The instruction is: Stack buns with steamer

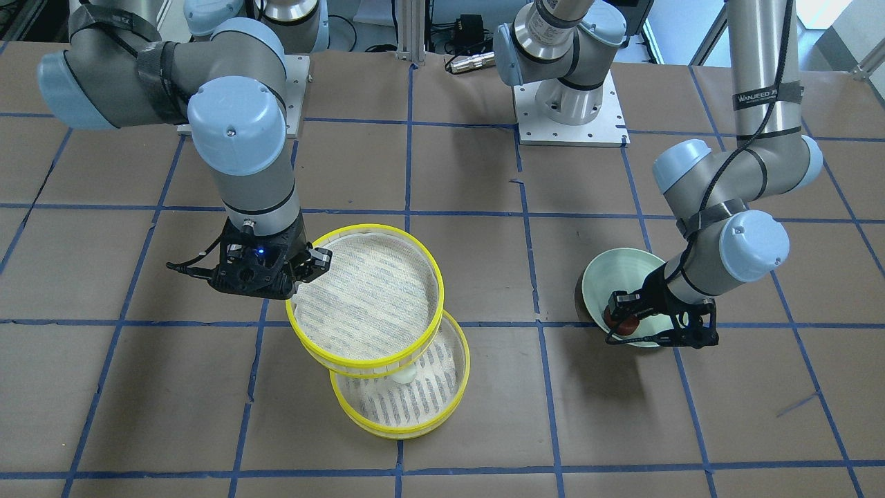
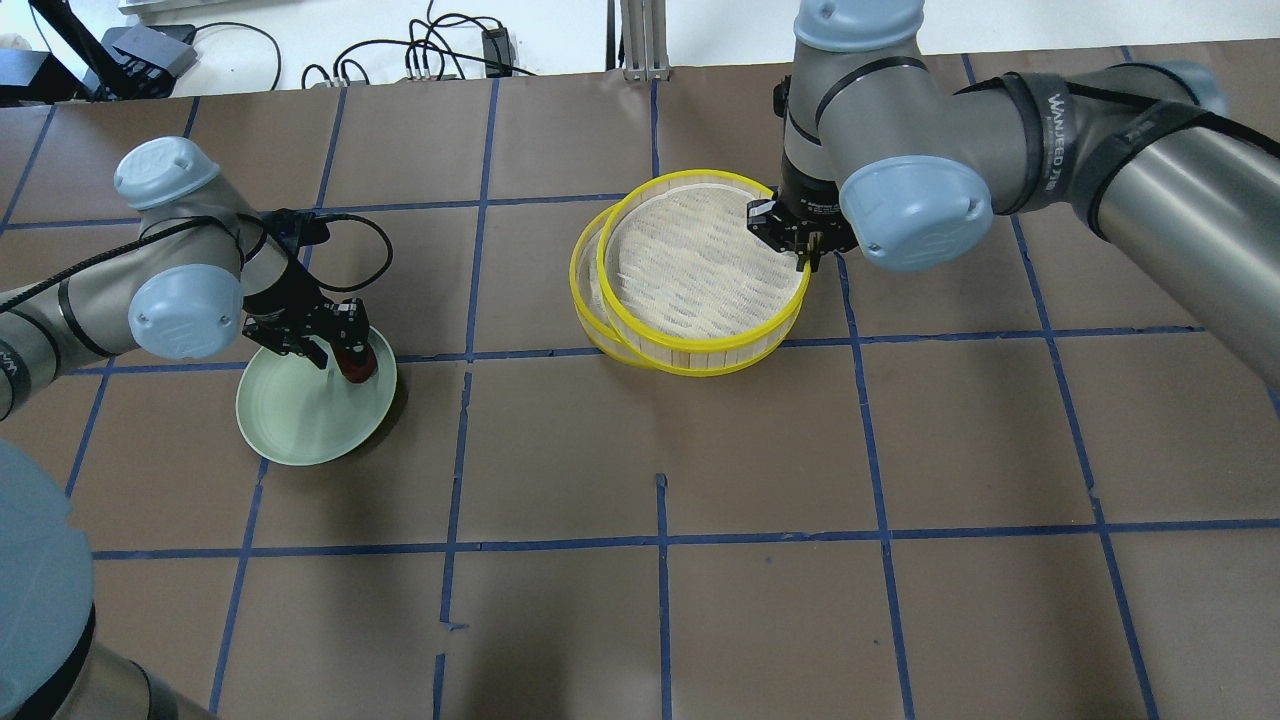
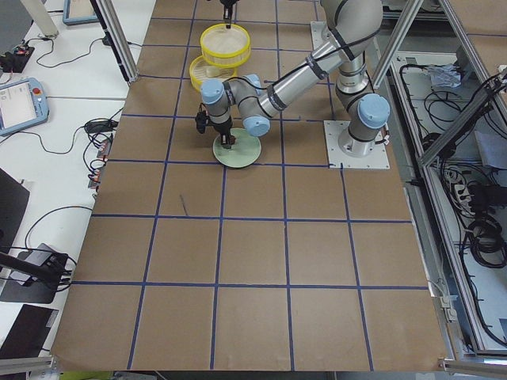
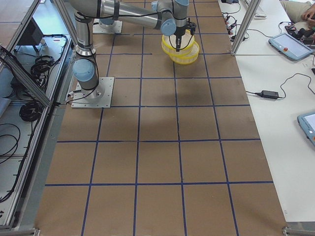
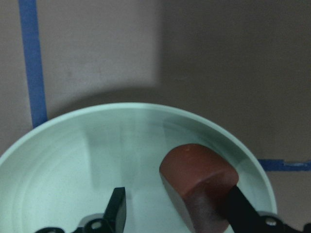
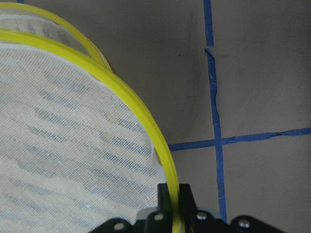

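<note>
My right gripper (image 1: 316, 265) is shut on the rim of a yellow-rimmed steamer tray (image 1: 366, 290) and holds it raised above a second, matching steamer tray (image 1: 422, 408) on the table. The grip also shows in the right wrist view (image 6: 172, 194). The white bun (image 1: 403, 375) lies in the lower tray, half hidden by the raised one. My left gripper (image 5: 176, 199) is open, low over the pale green plate (image 5: 73, 160). The dark reddish-brown bun (image 5: 199, 179) lies between its fingers, against one finger and with a gap to the other. It also shows in the overhead view (image 2: 356, 364).
The table is brown paper with a blue tape grid (image 2: 660, 540). The plate (image 2: 300, 420) is on the robot's left, the steamer trays (image 2: 700, 260) further back towards its right. The arm bases (image 1: 570, 104) stand at the table's robot side. Cables lie beyond the far edge.
</note>
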{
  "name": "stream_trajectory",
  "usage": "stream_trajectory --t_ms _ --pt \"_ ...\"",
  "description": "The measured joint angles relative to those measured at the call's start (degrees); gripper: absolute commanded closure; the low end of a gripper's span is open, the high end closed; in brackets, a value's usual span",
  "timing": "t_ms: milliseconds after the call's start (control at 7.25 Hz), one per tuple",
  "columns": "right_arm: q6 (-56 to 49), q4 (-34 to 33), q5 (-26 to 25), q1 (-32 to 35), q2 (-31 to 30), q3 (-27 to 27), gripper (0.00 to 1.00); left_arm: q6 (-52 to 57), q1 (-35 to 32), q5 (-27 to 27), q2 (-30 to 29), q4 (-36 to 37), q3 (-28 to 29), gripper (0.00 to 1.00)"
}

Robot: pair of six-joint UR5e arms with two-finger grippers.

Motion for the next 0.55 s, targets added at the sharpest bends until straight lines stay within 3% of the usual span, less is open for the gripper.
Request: stream_trajectory --t_ms 138,552 --pt "0.1 0.0 -0.1 0.1 0.1 0.0 0.92 0.1 0.0 0.1 0.2 0.0 0.3 0.98" --pt "1.0 -0.3 -0.2 1.0 0.4 -0.1 0.92 0.6 0.0 0.2 2.3 -1.1 1.3 1.00"
